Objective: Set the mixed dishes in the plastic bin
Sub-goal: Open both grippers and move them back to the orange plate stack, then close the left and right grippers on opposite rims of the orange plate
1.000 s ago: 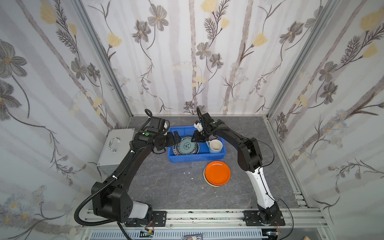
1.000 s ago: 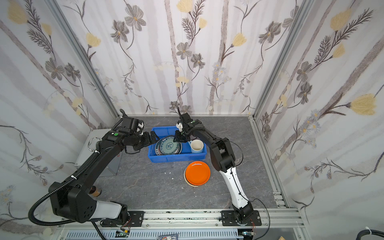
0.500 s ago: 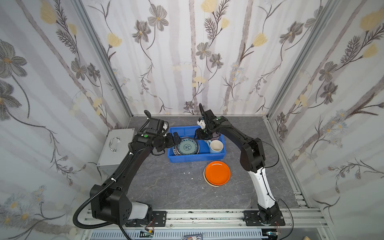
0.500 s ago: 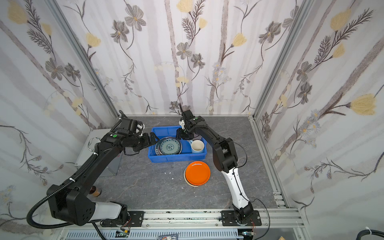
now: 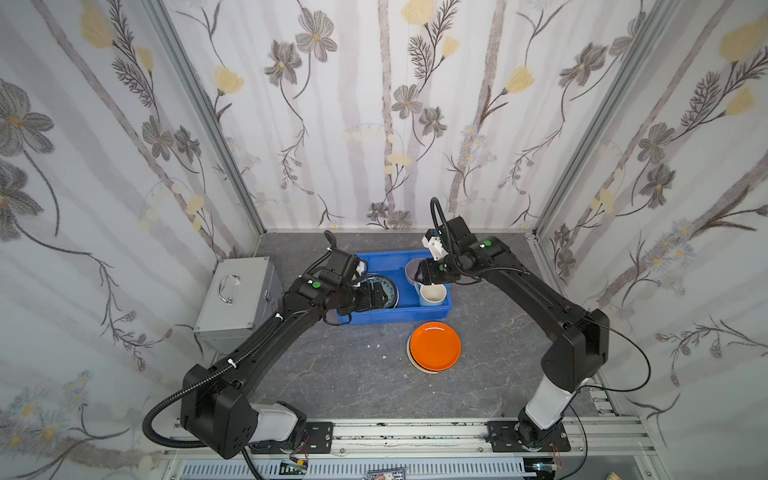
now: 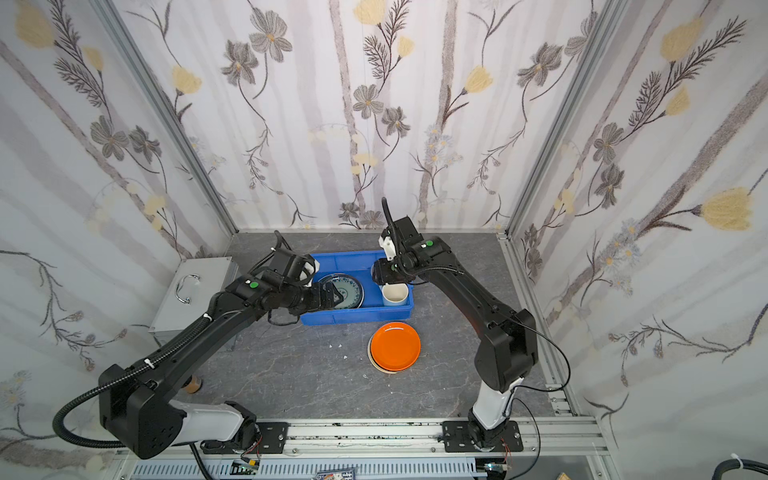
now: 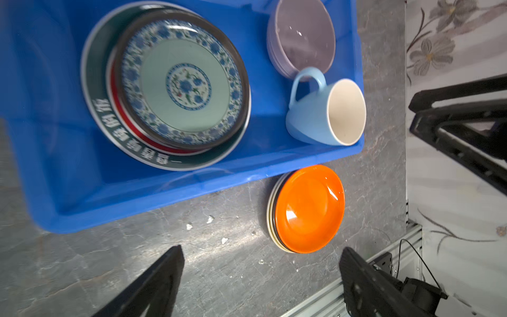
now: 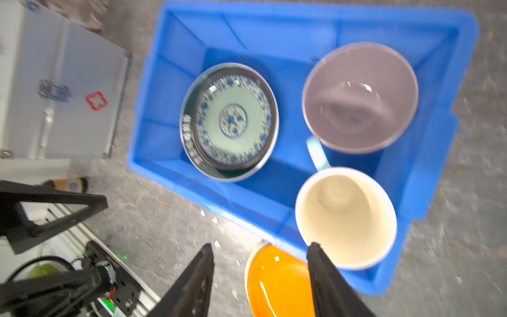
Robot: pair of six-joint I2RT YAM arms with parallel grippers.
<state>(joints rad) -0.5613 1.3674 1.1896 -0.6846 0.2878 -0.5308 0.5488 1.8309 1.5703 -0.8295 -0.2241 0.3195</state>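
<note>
Four dishes already sit in the plastic bin (image 5: 386, 318): a teal-patterned plate (image 7: 178, 87) stacked on a dark lettered plate (image 7: 96, 109) toward its left, with the lilac bowl (image 7: 304, 38) and the pale blue mug (image 7: 310, 120), mouth up, at its right end. Outside, an orange plate (image 5: 435, 345) tops some paler plates (image 7: 271, 208) on the counter (image 5: 332, 365), just beside the bin's near wall by the mug. It lies straight back toward the base from my right claw (image 8: 260, 244), which hovers over the mug with fingers apart and nothing between them. My left claw (image 7: 262, 248) hangs over the stacked plates, also spread and empty, so I judge the right arm the nearer one.
</note>
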